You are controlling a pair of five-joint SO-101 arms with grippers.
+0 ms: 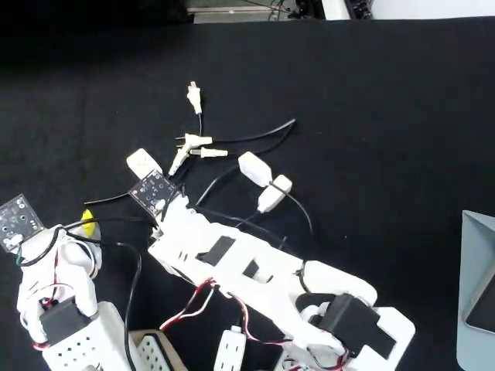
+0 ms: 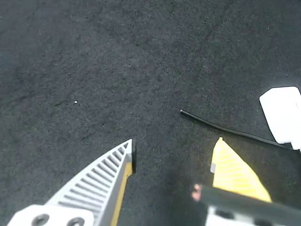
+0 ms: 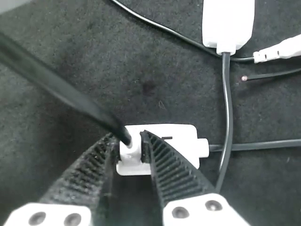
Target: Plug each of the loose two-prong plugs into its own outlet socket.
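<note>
Looking down, the high view lays the right arm (image 1: 255, 270) stretched from five o'clock toward nine, loose plugs (image 1: 193, 141) clustered at eleven o'clock on the table (image 1: 387, 116). Its wrist view adds the grip: the right gripper (image 3: 127, 140) has its jaws nearly closed, pinching a white plug at one end of a white outlet socket (image 3: 164, 147). The left gripper (image 2: 175, 141), folded back at eight o'clock, gapes wide over the table, a thin cable (image 2: 225, 129) lying ahead.

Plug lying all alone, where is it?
In the high view, the lone plug lies left of centre, just beyond the cluster of other plugs.
</note>
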